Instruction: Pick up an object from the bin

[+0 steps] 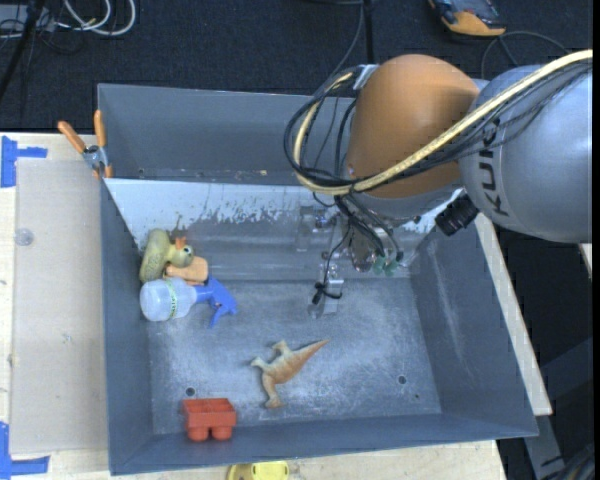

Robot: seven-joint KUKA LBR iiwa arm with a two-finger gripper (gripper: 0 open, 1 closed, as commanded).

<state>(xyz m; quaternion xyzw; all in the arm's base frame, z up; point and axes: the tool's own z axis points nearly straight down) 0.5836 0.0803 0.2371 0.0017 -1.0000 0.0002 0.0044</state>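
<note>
My gripper [327,294] hangs below the orange cover in the middle of the bin, a little right of centre, its fingertip low near the floor with nothing seen between the fingers. A tan toy dinosaur [285,362] lies on the bin floor just below and left of the gripper, apart from it. Further left lies a small clear bottle with a blue trigger top [185,300].
An olive and orange soft toy [170,257] rests against the left wall above the bottle. A red block [210,418] sits near the front left corner. The arm and its cables cover the bin's back right part.
</note>
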